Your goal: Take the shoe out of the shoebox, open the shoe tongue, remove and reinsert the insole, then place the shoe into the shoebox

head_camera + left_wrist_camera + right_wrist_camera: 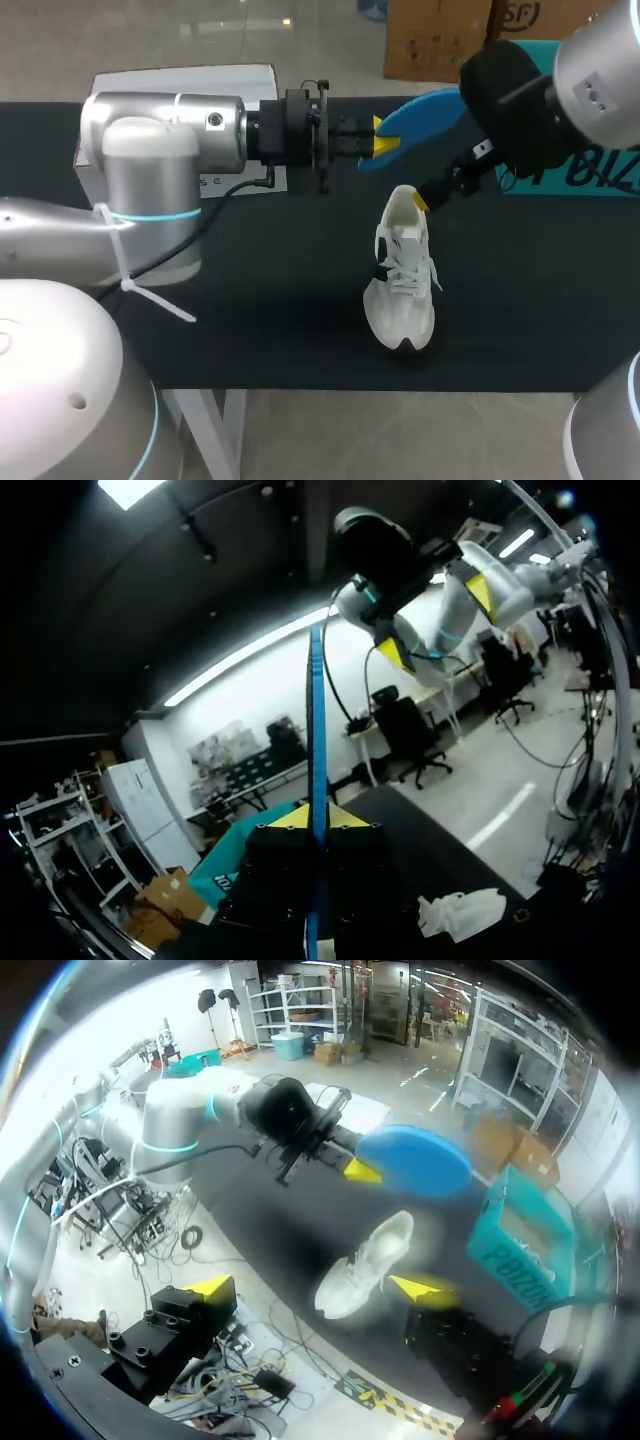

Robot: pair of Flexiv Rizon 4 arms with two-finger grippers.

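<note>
The shoe (pixel 400 280) stands upright on the black tabletop (pixel 250 330), a bit right of the middle. Its toe is close to the near edge and its heel points at the far edge. There's bare black surface on both sides of it, more on the left. Only a narrow strip is left between toe and near edge.

Just behind the heel hangs the right claw (pixel 428 197), coming in from the far right corner. The head view only catches one yellow tip there, so from that angle I can't tell if it touches the heel. The right wrist view clears that up: both fingers are spread wide, gripping nothing, and the shoe sits below, apart from them.

Further back, the left claw (pixel 378 142) reaches across from the left, pinched tight on the blue insole (pixel 425 112) and holding it up off the tabletop. From above the insole looks like a flat blue oval. In the left wrist view it's edge-on, just a thin blue line running out from between the yellow tips.

The teal shoebox (pixel 580 175) sits at the far right corner, and the right wrist view shows its open top. A white box (pixel 190 78) sits at the far left.
</note>
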